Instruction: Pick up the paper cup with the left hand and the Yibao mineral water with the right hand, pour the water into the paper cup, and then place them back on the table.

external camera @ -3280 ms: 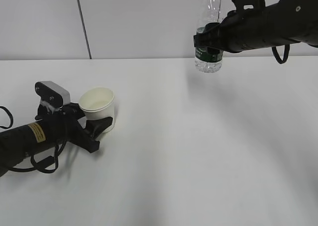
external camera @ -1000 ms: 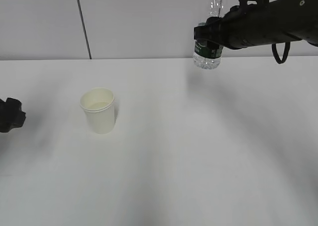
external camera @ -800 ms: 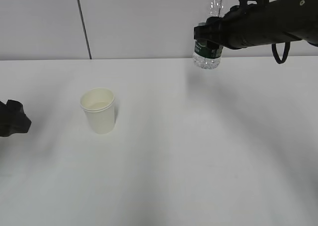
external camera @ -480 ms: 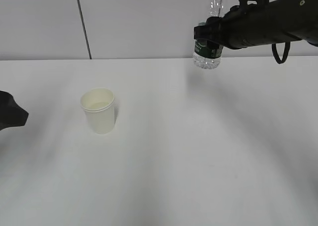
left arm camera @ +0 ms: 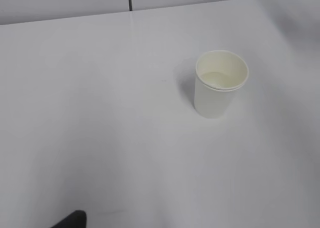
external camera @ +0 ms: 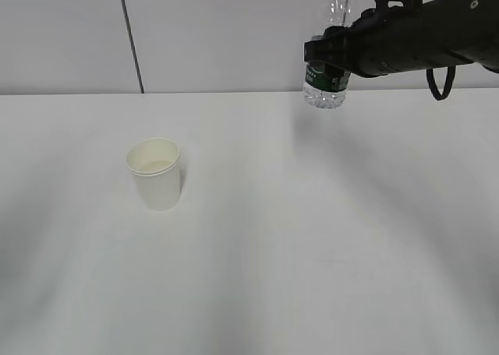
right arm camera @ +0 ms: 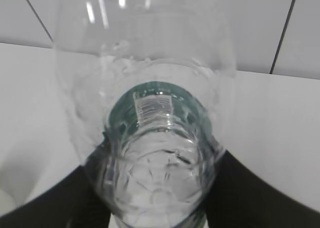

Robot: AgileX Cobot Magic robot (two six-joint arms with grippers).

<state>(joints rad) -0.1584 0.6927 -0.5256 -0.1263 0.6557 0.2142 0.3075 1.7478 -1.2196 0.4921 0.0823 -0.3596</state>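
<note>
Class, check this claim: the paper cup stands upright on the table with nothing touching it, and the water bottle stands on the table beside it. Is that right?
Not quite. The paper cup does stand upright on the table with nothing touching it, but the water bottle is not on the table. The exterior view shows the right hand holding it in the air, well away from the cup.

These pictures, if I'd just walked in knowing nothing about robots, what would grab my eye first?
Probably the clear water bottle hanging upright in the air at the upper right, clamped round its green label by a black robot arm coming in from the right. Then the small white paper cup, standing alone and upright left of centre on the bare white table, with nothing touching it.
</note>
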